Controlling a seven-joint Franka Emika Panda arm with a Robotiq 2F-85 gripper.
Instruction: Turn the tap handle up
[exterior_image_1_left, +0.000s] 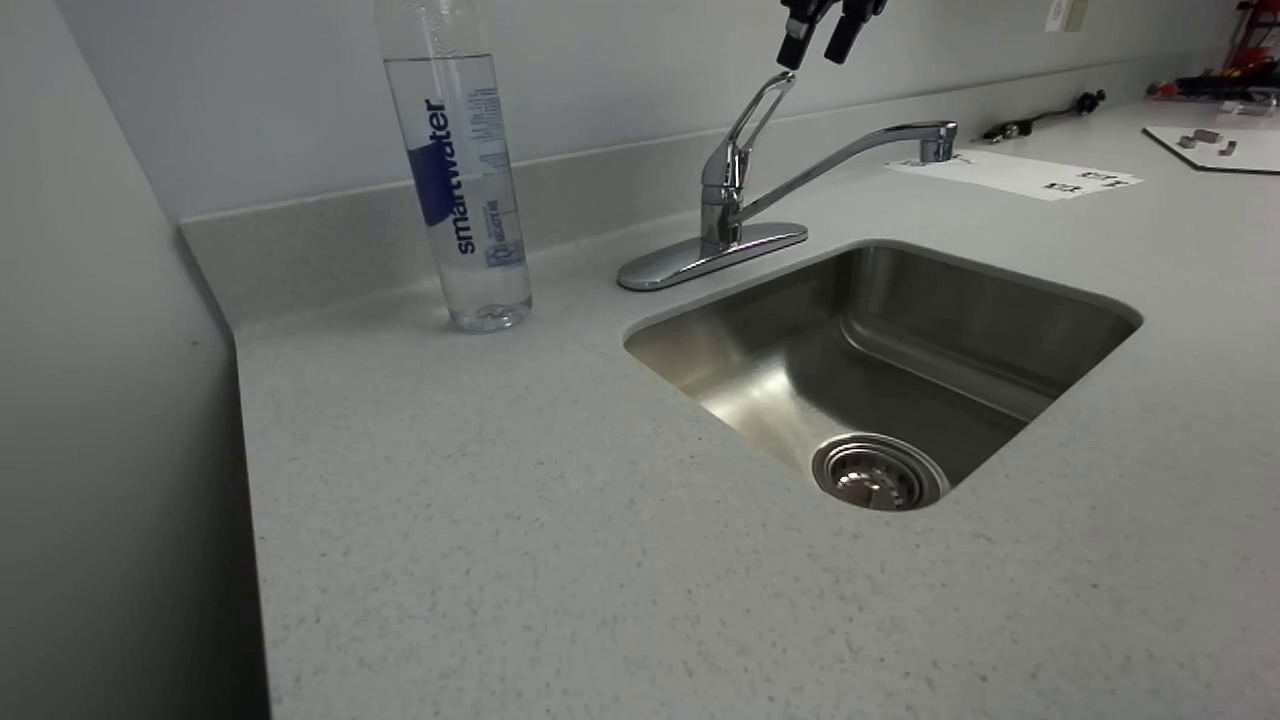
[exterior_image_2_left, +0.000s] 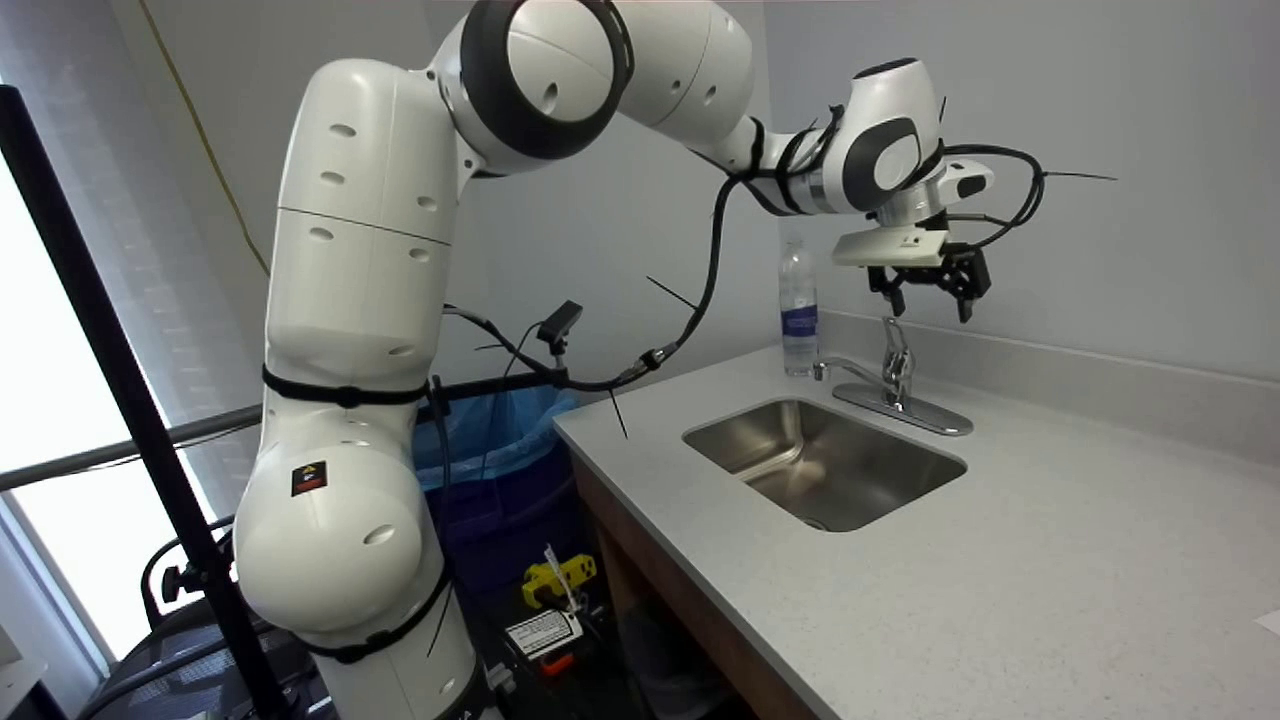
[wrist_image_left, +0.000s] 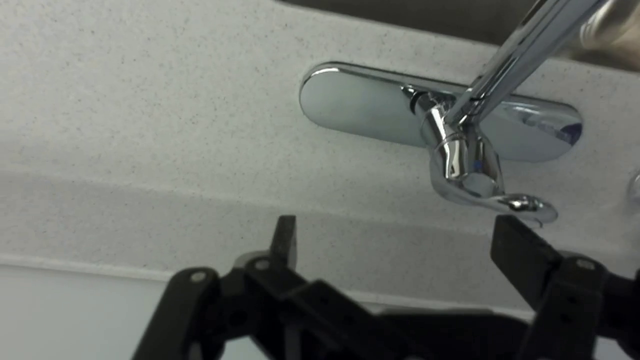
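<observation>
While one end effector (exterior_image_1_left: 812, 60) hangs, two fingers (wrist_image_left: 522, 260) spread, one tap handle (wrist_image_left: 522, 203) slants below; one bottle (exterior_image_1_left: 460, 190) nearby.

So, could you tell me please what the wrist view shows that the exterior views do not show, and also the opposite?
Only the wrist view shows a small blue spot on the faucet.

Only the exterior views show the spout's outlet end and, recognisably, the upright water bottle; a clear sliver at the wrist view's right edge may be part of it, but I cannot tell. The white arm appears in an exterior view.

All share the tap handle, the base plate, at least part of the sink, and the open gripper.
</observation>
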